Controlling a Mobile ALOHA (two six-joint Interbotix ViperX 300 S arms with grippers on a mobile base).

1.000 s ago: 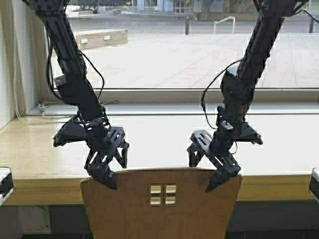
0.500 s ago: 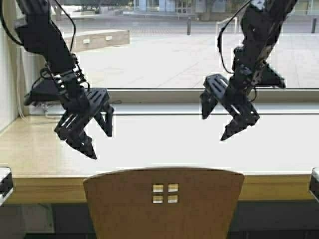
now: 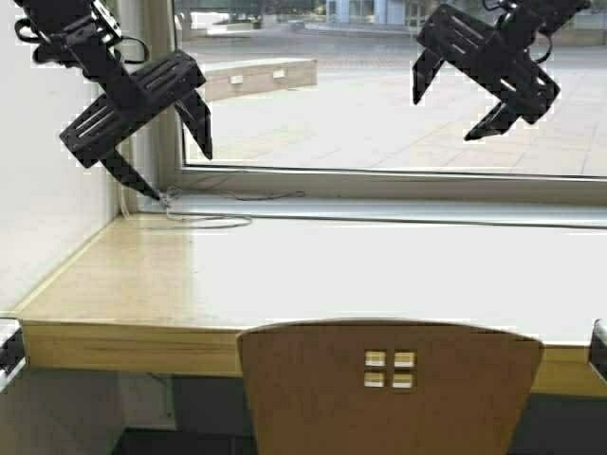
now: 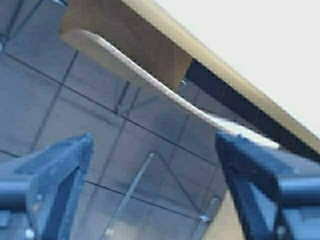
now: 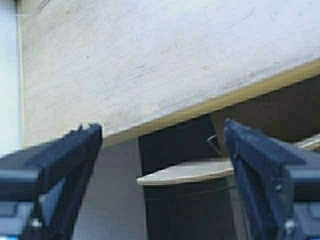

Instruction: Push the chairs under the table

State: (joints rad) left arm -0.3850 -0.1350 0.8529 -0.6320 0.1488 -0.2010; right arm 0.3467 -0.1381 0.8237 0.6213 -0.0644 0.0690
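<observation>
One brown chair (image 3: pixel 389 389) with four small square cutouts stands at the bottom of the high view, its back against the front edge of the long light-wood table (image 3: pixel 285 275). My left gripper (image 3: pixel 180 175) hangs open high at the upper left, far above the table. Open as well, my right gripper (image 3: pixel 444 118) is raised at the upper right. Neither touches the chair. In the left wrist view the chair back (image 4: pixel 130 45) and chrome legs (image 4: pixel 135 185) show beyond the open gripper (image 4: pixel 155 145). The right wrist view shows the table top (image 5: pixel 150 60) and the chair's top edge (image 5: pixel 185 175).
A white wall (image 3: pixel 57 218) closes the table's left end. A window with a sill runs behind the table, and a thin cable (image 3: pixel 204 220) lies at the back left corner. Grey tiled floor (image 4: pixel 60 115) lies under the chair.
Both grippers have lifted off the chair back and risen high and apart. The robot has moved: the chair and table have shifted right, and the left wall has come into view.
</observation>
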